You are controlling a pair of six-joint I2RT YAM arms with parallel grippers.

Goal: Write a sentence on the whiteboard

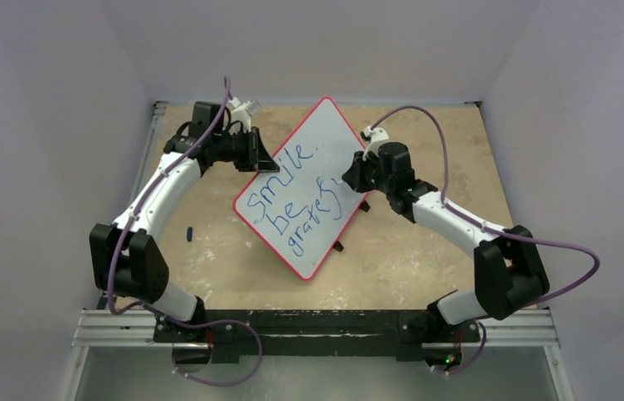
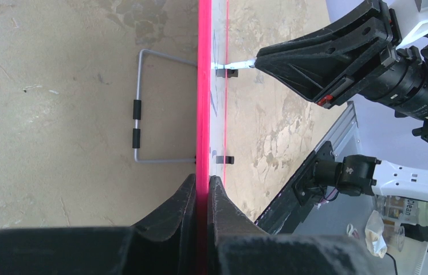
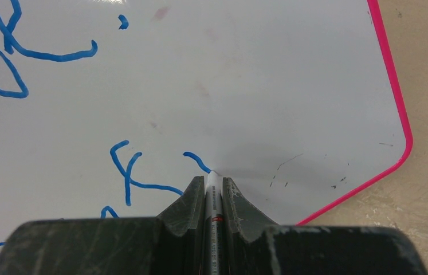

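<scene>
My left jaws clamp the whiteboard [image 1: 329, 138] by its rim. My right jaws grip a marker [image 3: 212, 192], its tip on the whiteboard at the sentence [image 1: 291, 196] end.

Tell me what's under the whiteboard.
Under the whiteboard the left wrist view shows a grey wire stand with two black sleeves, above the table. From above, two black feet poke out at its edge. The rest underneath is covered by the board.
</scene>
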